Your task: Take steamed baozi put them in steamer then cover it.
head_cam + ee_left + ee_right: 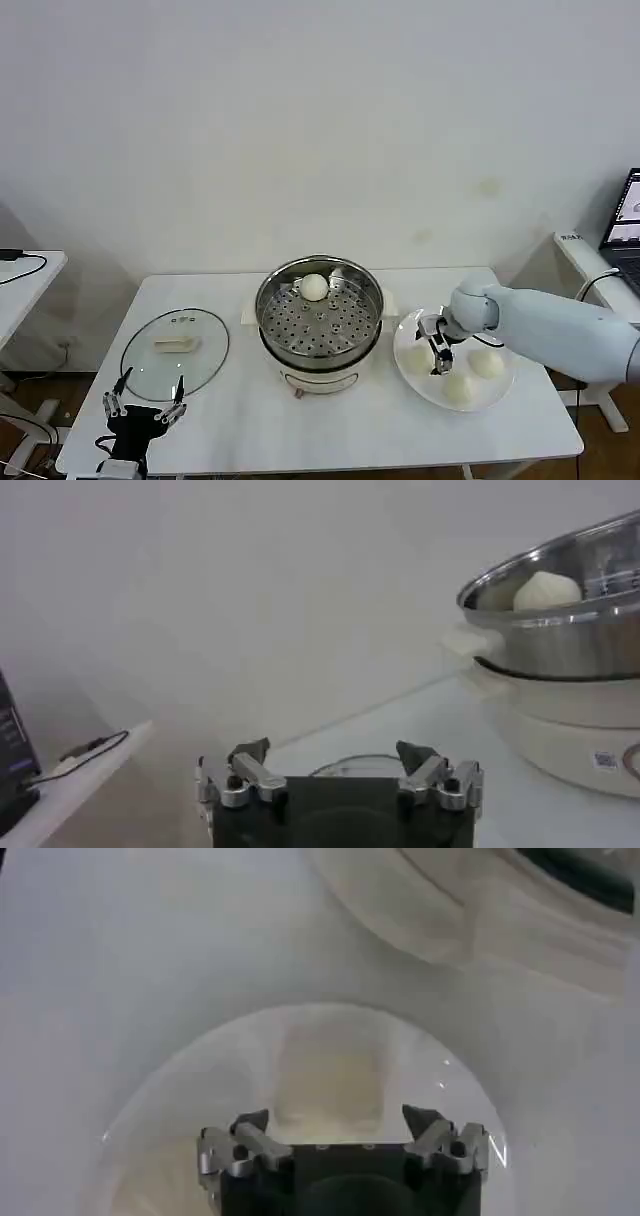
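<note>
The steamer (272, 310) stands mid-table, shiny steel on a white base, and holds one steamed baozi (314, 287) on its perforated tray. That baozi (547, 590) sits below the steamer's far rim in the left wrist view. Three more baozi (487, 363) lie on a white plate (503, 396) to the steamer's right. My right gripper (437, 356) hangs open just over the plate, beside the baozi (414, 357) nearest the steamer. In the right wrist view the right gripper (335, 1123) is open, with a blurred cream shape (327, 1083) ahead of it. My left gripper (146, 402) is open and holds nothing near the table's front left.
The glass lid (145, 362) with a cream handle lies flat, left of the steamer and just beyond my left gripper (333, 752). A second table (20, 285) with a cable stands farther left. A laptop (625, 225) sits at the far right.
</note>
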Robot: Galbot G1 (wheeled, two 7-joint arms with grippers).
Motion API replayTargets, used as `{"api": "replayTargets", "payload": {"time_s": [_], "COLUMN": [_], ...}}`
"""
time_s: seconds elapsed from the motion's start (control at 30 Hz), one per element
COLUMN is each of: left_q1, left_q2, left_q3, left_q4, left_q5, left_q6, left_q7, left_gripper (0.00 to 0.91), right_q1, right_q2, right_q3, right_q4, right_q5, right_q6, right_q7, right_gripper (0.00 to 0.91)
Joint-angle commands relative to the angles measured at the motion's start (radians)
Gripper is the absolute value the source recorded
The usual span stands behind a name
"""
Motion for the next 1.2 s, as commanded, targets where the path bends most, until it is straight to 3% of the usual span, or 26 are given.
{"api": "replayTargets", "payload": {"time_s": [0.03, 0.13, 0.5, 0.87, 1.2], "left_q1": [0.001, 0.003, 0.012, 0.006, -0.012], "left_q2": [0.0, 0.0, -0.003, -0.004, 0.011], "left_q3": [0.0, -0.001, -0.006, -0.001, 0.009], "left_q4": [-0.002, -0.003, -0.011, -0.012, -0.015], "left_q5": [0.0, 0.0, 0.0, -0.001, -0.003], "left_q6": [0.0, 0.0, -0.001, 0.002, 0.009], "left_q7": [0.0, 0.0, -0.001, 0.0, 0.005], "left_gripper": [0.907, 0.907, 0.907, 0.907, 0.907], "right_q1": [-0.015, -0.022, -0.015, 0.107, 0.391], "right_q2": [0.014, 0.02, 0.009, -0.081, -0.164], "right_q3": [0.011, 0.017, 0.021, -0.003, -0.065], "right_q4": [-0.016, -0.019, -0.004, 0.081, 0.131], "right_q5": [-0.009, -0.013, -0.009, 0.024, 0.075], "right_q6": [0.005, 0.006, 0.001, -0.011, -0.013], "right_q7": [0.001, 0.004, -0.002, -0.013, -0.032], "right_gripper": [0.836, 0.826, 0.615, 0.615, 0.615]}}
